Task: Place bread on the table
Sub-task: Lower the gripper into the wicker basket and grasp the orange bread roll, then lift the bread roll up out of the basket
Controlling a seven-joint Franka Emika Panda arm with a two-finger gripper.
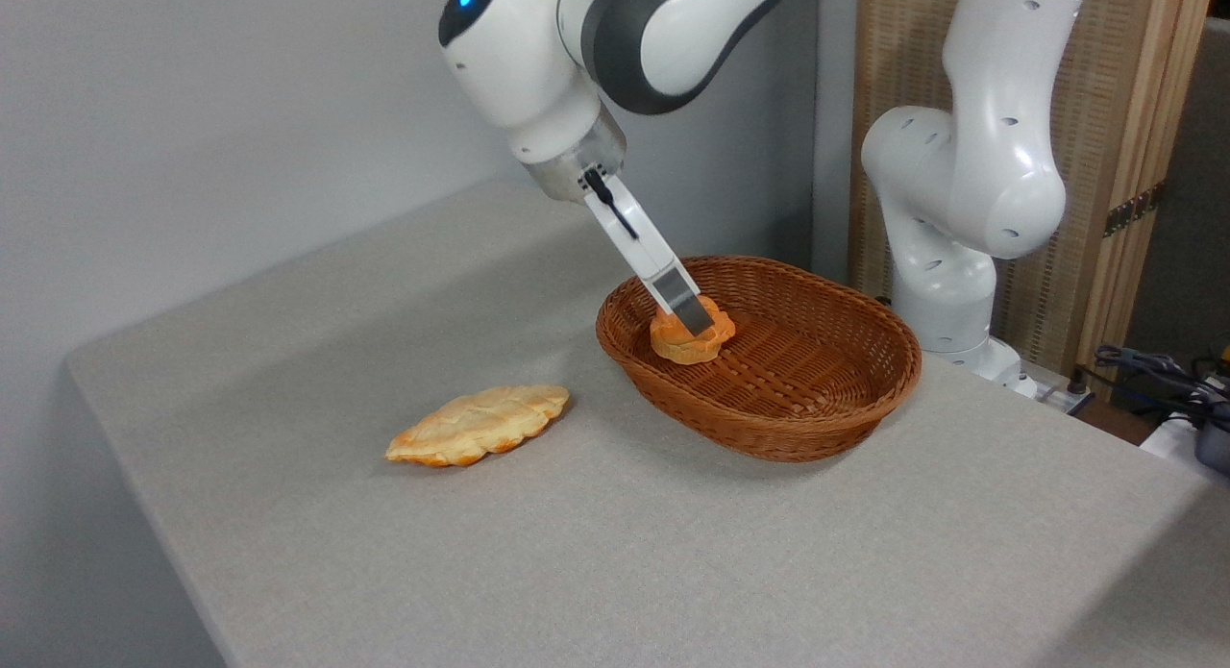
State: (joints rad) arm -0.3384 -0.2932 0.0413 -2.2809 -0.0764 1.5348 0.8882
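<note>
plain pale grey wall behind, matte, evenly lit, no hard shadows. right of it a grey corner strip, then a tan woven panel in a light wood frame with a dark metal hinge on its edge. darker grey surface beyond the frame at far right. bundle of dark cables low at right edge, next to a bit of brown floor or ledge, can't tell which
</note>
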